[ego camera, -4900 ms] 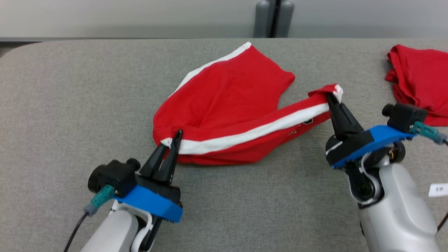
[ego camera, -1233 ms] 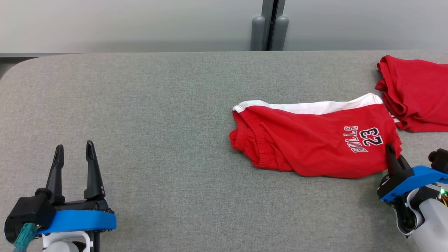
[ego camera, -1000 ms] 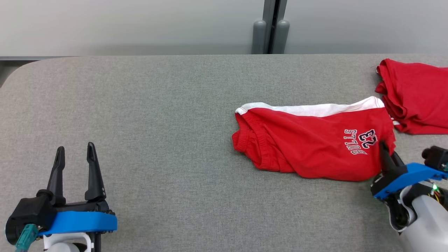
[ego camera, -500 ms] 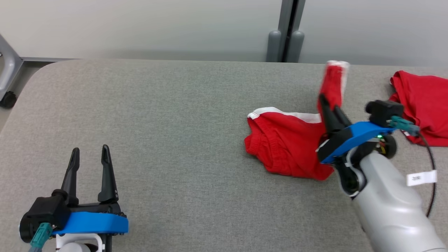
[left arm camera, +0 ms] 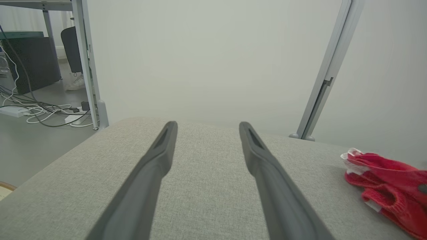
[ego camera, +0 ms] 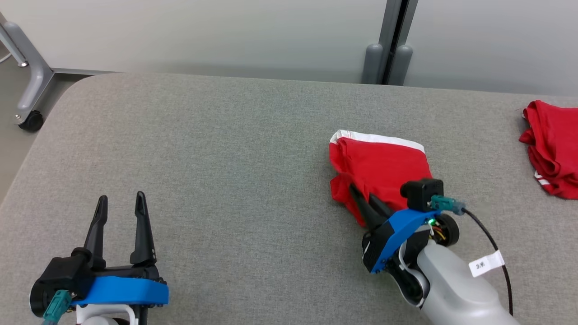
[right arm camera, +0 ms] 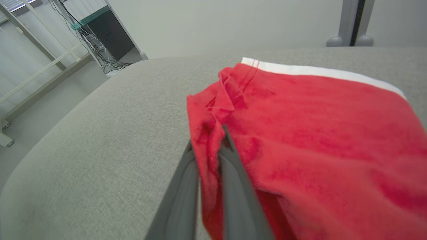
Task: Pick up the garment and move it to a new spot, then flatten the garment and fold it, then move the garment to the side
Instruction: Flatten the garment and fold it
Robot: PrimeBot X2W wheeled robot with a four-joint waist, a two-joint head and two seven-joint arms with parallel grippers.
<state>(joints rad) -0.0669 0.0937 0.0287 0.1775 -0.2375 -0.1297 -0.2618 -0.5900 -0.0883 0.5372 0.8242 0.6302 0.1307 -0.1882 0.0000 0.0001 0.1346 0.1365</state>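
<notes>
Red and doubled over on itself, the garment point(ego camera: 381, 164) lies on the grey table point(ego camera: 226, 149) a little right of the middle, a compact bundle with a white band point(ego camera: 379, 139) along its far edge. To my eye the fold is the step in hand, and it is close to finished: the cloth sits in layers rather than spread out, though its near-left corner is bunched and rumpled, not square. The right gripper point(ego camera: 361, 193) is at that corner, low to the table. Seen from its own wrist, the right gripper's fingers are pressed nearly together with a thick ridge of red fabric pinched between them, so it has hold of the garment's edge. The next move, I would guess, is to let that edge down and open the fingers without tugging the layers askew, then take a fresh hold through the whole stack so it can be slid aside in one piece. A loose pinch on only the top layer would likely undo the fold. The left gripper point(ego camera: 122, 196) hangs over bare table at the near left, well apart from the cloth, its fingers spread wide and holding nothing. Another red heap point(ego camera: 553, 144) sits off at the far right, apart from the folded one.
</notes>
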